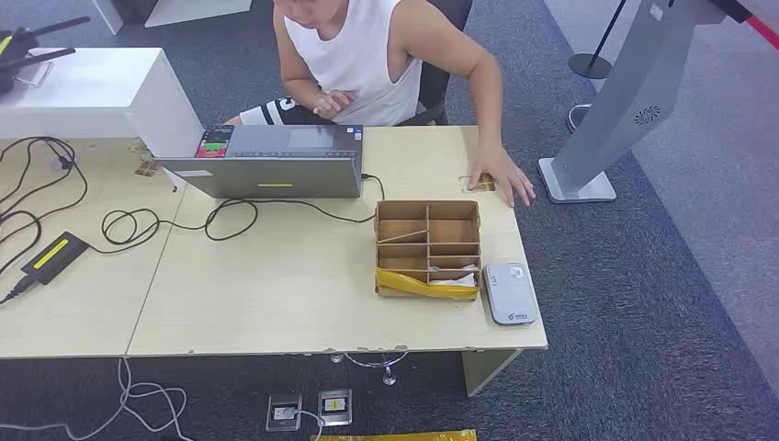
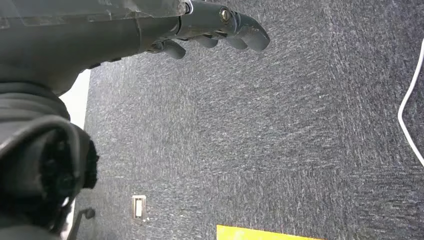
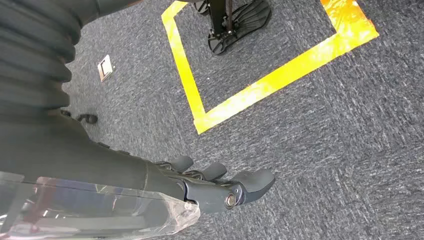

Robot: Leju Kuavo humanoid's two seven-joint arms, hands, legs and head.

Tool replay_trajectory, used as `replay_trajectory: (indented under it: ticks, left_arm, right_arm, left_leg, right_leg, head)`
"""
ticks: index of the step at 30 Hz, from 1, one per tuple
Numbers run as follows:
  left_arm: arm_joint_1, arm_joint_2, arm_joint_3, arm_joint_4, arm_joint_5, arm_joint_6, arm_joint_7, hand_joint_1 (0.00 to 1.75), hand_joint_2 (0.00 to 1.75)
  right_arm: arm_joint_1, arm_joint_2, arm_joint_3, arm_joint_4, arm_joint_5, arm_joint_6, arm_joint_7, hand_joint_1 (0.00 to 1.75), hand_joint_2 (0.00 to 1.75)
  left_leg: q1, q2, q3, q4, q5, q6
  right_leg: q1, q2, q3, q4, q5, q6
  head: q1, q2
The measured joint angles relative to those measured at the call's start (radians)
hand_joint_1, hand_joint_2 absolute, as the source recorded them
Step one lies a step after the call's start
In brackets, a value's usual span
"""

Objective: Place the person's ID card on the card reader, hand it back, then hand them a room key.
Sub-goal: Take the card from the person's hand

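A grey-white card reader (image 1: 510, 292) lies flat near the table's front right corner. Beside it stands a cardboard divider box (image 1: 428, 246) with yellow tape on its front; white cards (image 1: 455, 274) lie in its near right compartments. A person sits behind the table with one hand (image 1: 501, 176) flat on the far right edge. A small tan card-like thing (image 1: 479, 183) shows partly under that hand. My left hand (image 2: 220, 30) hangs over the dark carpet, fingers loosely apart and holding nothing. My right hand (image 3: 220, 185) also hangs above the floor, empty, fingers apart.
A grey laptop (image 1: 276, 161) sits at the table's far middle, black cables (image 1: 138, 225) and a power adapter (image 1: 53, 257) to its left. A grey kiosk stand (image 1: 625, 101) rises right of the table. Yellow floor tape (image 3: 280, 80) and floor sockets (image 1: 308, 407) lie below.
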Motion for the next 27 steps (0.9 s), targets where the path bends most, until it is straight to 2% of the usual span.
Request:
replay_trajectory:
  ticks: [17,23,27]
  left_arm:
    - [0.000,-0.005,0.000,0.000,-0.004,-0.003,-0.012,0.00,0.00]
    - [0.000,-0.006,0.000,0.000,-0.001,-0.003,-0.017,0.00,0.00]
    - [0.000,-0.006,0.000,0.000,0.001,-0.003,-0.018,0.00,0.00]
  right_arm:
    - [0.000,0.000,0.000,0.000,-0.004,-0.001,-0.017,0.00,1.75]
    - [-0.003,-0.002,-0.015,0.000,-0.096,-0.020,-0.087,0.00,1.75]
    - [-0.040,-0.034,-0.070,-0.001,-0.200,-0.061,-0.171,0.00,1.75]
  left_leg:
    - [0.000,0.000,0.000,0.000,0.000,0.000]
    - [0.000,0.000,0.000,0.000,0.000,0.000]
    - [-0.002,0.001,-0.001,0.000,0.000,0.000]
  right_leg:
    - [0.000,0.000,0.000,0.000,0.000,0.000]
    - [0.000,0.000,0.000,0.000,0.000,0.000]
    - [-0.002,0.000,0.000,0.000,0.001,0.001]
  head:
    - [0.000,0.000]
    - [0.000,0.000]
    - [0.000,0.000]
